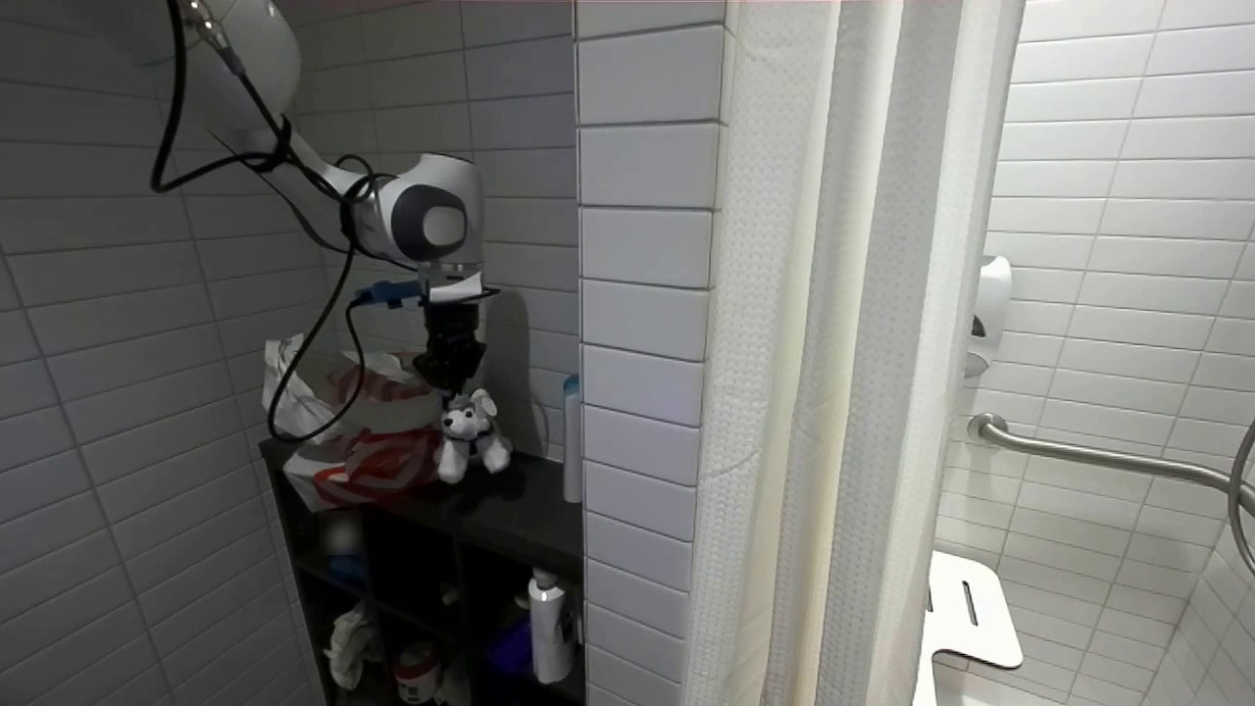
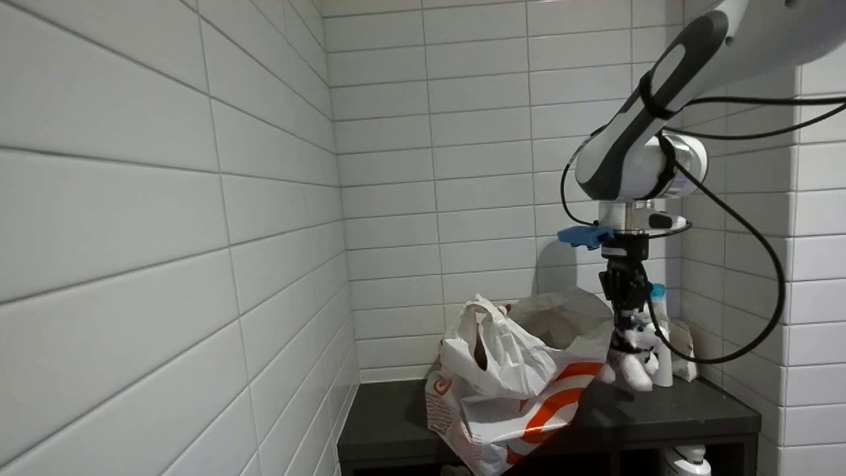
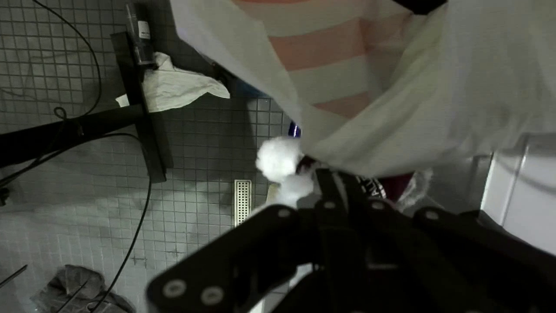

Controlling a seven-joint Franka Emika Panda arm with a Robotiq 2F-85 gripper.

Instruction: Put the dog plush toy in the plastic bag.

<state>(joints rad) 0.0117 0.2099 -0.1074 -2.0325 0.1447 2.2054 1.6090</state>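
The dog plush toy (image 1: 471, 428), white and grey with a dark collar, hangs upright under my gripper (image 1: 453, 392), beside the plastic bag (image 1: 392, 461). My gripper is shut on the plush, and its feet look slightly above the shelf top. In an exterior view the plush (image 2: 638, 354) and gripper (image 2: 623, 322) are right of the open white bag with red stripes (image 2: 489, 410). In the wrist view the fingers (image 3: 335, 178) are close together, with white paws of the plush (image 3: 278, 160) showing left of them. The bag (image 3: 321, 52) fills the top and hides part of the plush.
The dark shelf top (image 2: 687, 410) bears the bag. A white bottle with a blue cap (image 1: 573, 441) stands near the wall on the plush's far side. Tiled walls (image 2: 396, 264) enclose the shelf. The shelf compartments hold bottles (image 1: 547, 628) and other items.
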